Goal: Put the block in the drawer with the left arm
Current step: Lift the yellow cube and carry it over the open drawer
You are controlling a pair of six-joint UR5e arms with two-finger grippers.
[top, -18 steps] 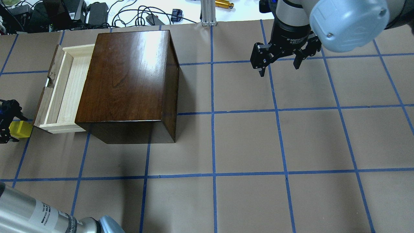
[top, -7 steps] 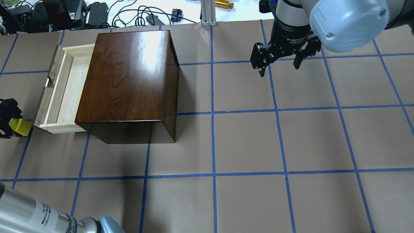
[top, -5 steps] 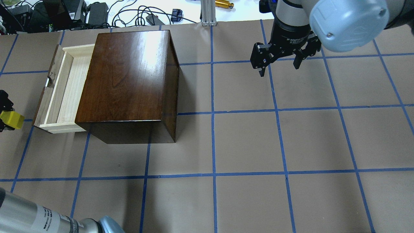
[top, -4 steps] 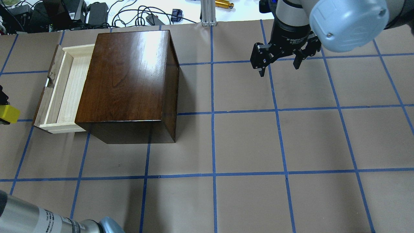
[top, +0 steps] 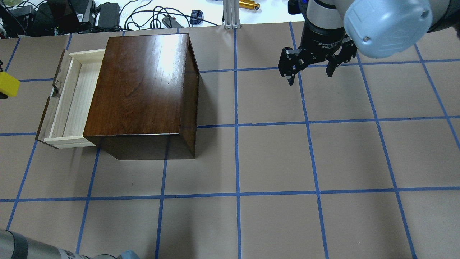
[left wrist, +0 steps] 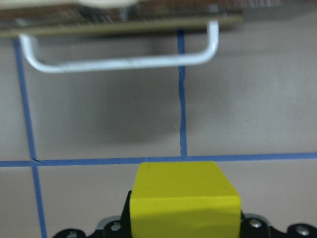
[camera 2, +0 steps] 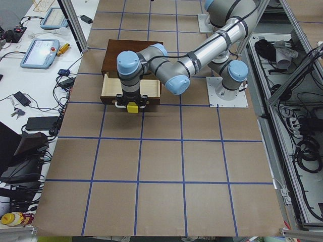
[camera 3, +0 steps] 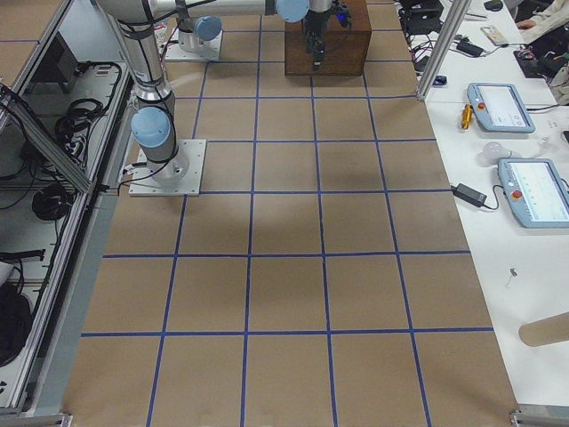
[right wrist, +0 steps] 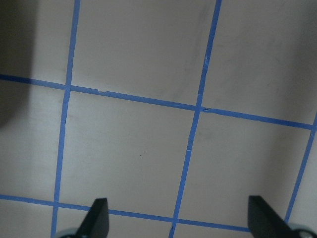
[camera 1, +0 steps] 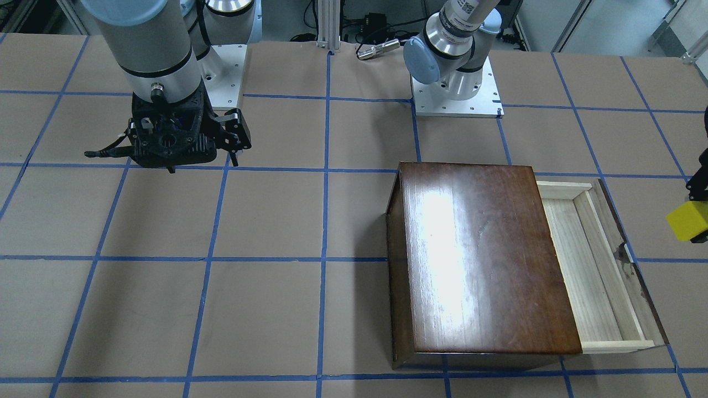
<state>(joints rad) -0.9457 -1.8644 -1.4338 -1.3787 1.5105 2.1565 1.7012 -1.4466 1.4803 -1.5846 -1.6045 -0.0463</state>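
Note:
My left gripper (camera 1: 698,213) is shut on the small yellow block (camera 1: 687,221), which also shows at the left edge of the overhead view (top: 7,84) and in the left wrist view (left wrist: 185,198). It holds the block above the table, outside the drawer's dark front, facing the white handle (left wrist: 119,54). The drawer (top: 70,100) stands pulled open from the dark-brown box (top: 143,86), and its pale tray shows nothing inside. My right gripper (top: 310,77) is open and empty, far to the right of the box.
The box stands on the brown paper with blue tape grid (top: 273,158). Cables and power bricks (top: 107,14) lie beyond the table's far edge. An aluminium post (top: 231,14) stands at the far middle.
My left gripper has carried the block from beside the drawer's near corner along the drawer front toward the far side. The right arm has not moved.

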